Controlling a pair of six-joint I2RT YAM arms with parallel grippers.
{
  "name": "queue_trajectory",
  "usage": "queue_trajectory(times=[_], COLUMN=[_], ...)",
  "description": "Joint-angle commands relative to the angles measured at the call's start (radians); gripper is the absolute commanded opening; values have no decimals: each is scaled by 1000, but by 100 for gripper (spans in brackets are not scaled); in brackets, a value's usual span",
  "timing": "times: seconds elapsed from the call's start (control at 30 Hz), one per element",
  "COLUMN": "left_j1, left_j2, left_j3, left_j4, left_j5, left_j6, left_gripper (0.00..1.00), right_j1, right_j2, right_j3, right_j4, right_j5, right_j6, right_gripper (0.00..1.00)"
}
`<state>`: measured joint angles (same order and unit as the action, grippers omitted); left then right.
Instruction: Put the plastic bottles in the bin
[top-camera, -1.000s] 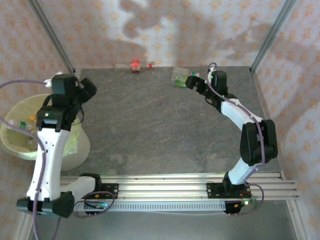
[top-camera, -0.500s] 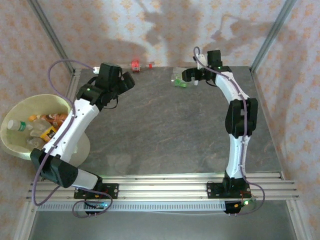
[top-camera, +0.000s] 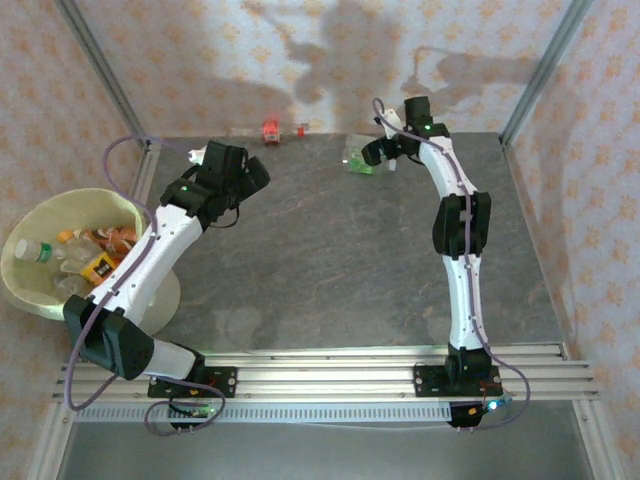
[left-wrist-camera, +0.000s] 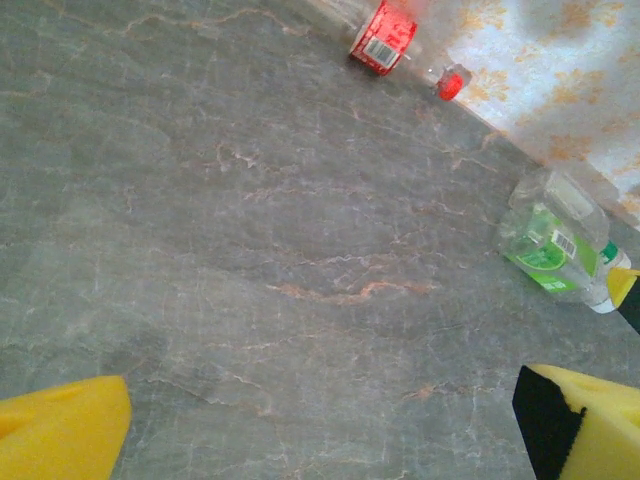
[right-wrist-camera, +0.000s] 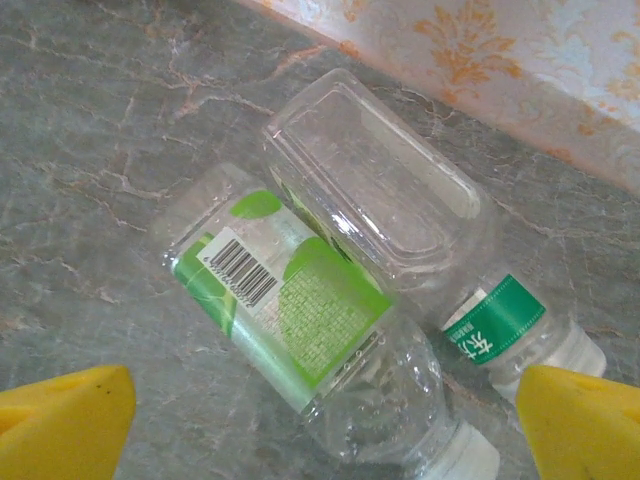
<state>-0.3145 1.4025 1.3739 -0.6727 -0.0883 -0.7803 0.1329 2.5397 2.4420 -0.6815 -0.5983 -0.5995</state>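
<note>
Right tool (top-camera: 378, 156) is hovering at the far edge of the surface (top-camera: 330, 260), right of its middle, with its jaws standing wide open and gripping nothing. Its yellow fingertips (right-wrist-camera: 62, 425) are flanking 2 plastic bottles that are lying on their sides and touching each other. The nearer bottle (right-wrist-camera: 290, 300) is wearing a broad green label with a barcode. The farther bottle (right-wrist-camera: 375, 185) is carrying a narrow green band by its white cap and is lying close to the patterned wall (right-wrist-camera: 500, 60).

Further left along the same far edge, a red-labelled bottle (left-wrist-camera: 383, 35) is lying against the wall.

Left tool (top-camera: 252, 172) is hanging over the far-left part of the surface, also fully open and empty.

Beside the left edge, the bin (top-camera: 28, 222) is holding several bottles (top-camera: 85, 258).
</note>
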Motion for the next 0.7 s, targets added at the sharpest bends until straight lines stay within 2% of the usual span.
queue_trajectory(times=[0.0, 0.17, 0.3, 0.5, 0.67], left_j1=[-5, -5, -4, -4, -5], left_j2=[-39, -44, -43, -26, -7], left_j3=[-27, -25, -39, -44, -38], left_j4=[59, 78, 93, 102, 101], left_j5=[-45, -62, -58, -39, -30], left_j6=[-27, -4, -12, -18, -16], left_gripper=[100, 100, 100, 100, 100], right_j1=[17, 41, 59, 74, 101], right_j2=[50, 67, 17, -124, -118], right_j3=[57, 48, 7, -230, -296], right_j4=[-19, -62, -171, -69, 67], right_j5=[15, 63, 24, 13, 170], right_j6=[-101, -161, -221, -245, -184], right_gripper=[97, 96, 95, 94, 96])
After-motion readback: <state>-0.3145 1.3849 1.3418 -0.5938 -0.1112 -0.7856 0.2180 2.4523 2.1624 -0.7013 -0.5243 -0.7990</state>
